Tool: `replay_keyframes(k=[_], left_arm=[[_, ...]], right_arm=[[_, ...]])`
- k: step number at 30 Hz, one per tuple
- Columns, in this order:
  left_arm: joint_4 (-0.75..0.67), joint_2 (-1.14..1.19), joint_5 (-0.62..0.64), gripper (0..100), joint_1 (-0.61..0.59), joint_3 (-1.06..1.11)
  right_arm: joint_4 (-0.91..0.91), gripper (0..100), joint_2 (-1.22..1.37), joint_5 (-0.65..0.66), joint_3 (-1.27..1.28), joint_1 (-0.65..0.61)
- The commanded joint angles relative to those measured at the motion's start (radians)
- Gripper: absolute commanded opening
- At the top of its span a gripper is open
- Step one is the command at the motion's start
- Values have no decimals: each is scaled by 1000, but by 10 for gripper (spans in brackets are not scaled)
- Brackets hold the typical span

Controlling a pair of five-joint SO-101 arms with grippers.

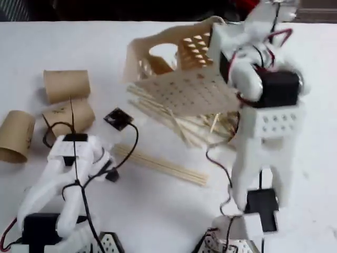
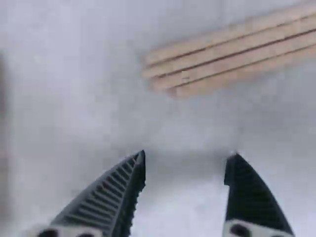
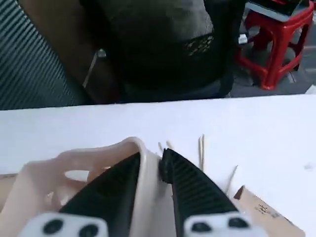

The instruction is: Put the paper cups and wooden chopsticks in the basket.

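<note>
Our right gripper point(image 3: 159, 165) is clamped on the rim of the basket point(image 1: 184, 79), which sits tilted over a heap of loose chopsticks point(image 1: 200, 129) on the table point(image 1: 158, 211). Three paper cups point(image 1: 66, 84) lie on their sides, well apart from the basket and outside it. Our left gripper point(image 2: 185, 168), fingers apart, hovers near a separate chopstick bundle point(image 2: 232, 54) on the tabletop.

Bright even light, white surface point(image 1: 174, 211) glaring pale, faint soft shadow under the wooden chopsticks point(image 2: 232, 54), dim room at 12 o'clock beyond the surface.
</note>
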Motion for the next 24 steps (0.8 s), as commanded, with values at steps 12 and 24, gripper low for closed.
replay_keyframes(k=[12,24], left_arm=[[-9,2,-2,267,-2,-3],[-14,-1,0,267,-15,-14]], right_arm=[[-363,16,205,-61,-58,-53],[-263,16,157,-114,-58,38]])
